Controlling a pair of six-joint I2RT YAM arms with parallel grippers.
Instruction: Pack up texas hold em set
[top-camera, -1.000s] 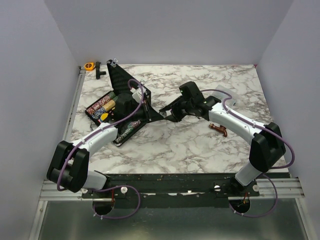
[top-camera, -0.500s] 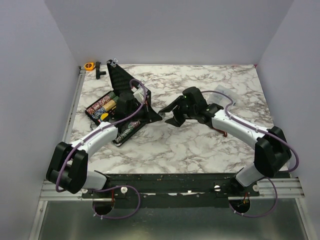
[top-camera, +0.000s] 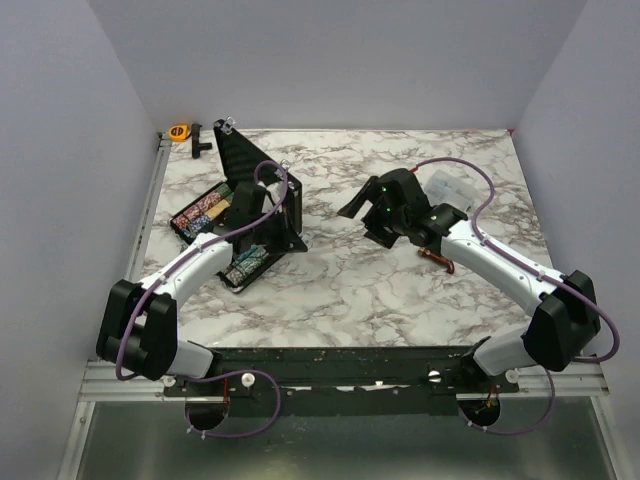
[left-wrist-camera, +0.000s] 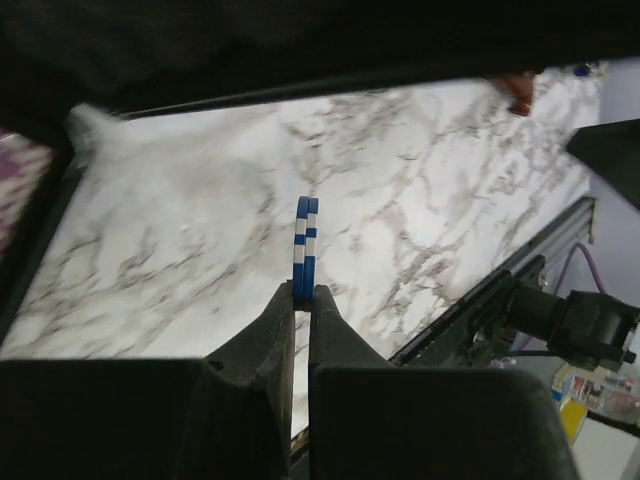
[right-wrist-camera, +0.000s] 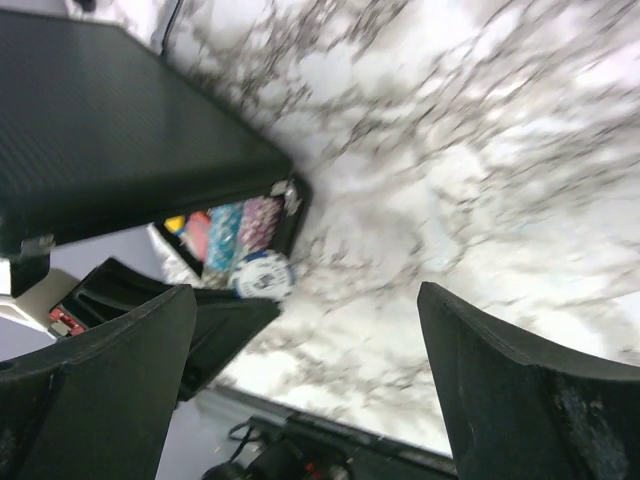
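The texas hold em set's black case (top-camera: 258, 170) lies open at the table's left, lid raised, with rows of multicoloured chips (top-camera: 200, 212) in its tray. My left gripper (top-camera: 262, 226) hangs by the lid's near side. It is shut on two blue-and-white discs (left-wrist-camera: 305, 245) held together on edge above the marble, fingertips (left-wrist-camera: 322, 300) pinching their lower rims. The right wrist view shows those discs (right-wrist-camera: 265, 275) beside the case's corner, with the lid (right-wrist-camera: 120, 140) above it. My right gripper (top-camera: 366, 220) is open and holds nothing, a short way right of the case.
An orange tape roll (top-camera: 179, 131) and a small black part (top-camera: 197, 141) sit at the back left corner. A clear plastic bag (top-camera: 450, 187) lies behind the right arm. A small red-brown object (top-camera: 437, 258) rests on the marble by the right forearm.
My right gripper opened wide and drew back right, away from the lid's corner. The lid stayed where it was. The left gripper finished shutting on the discs.
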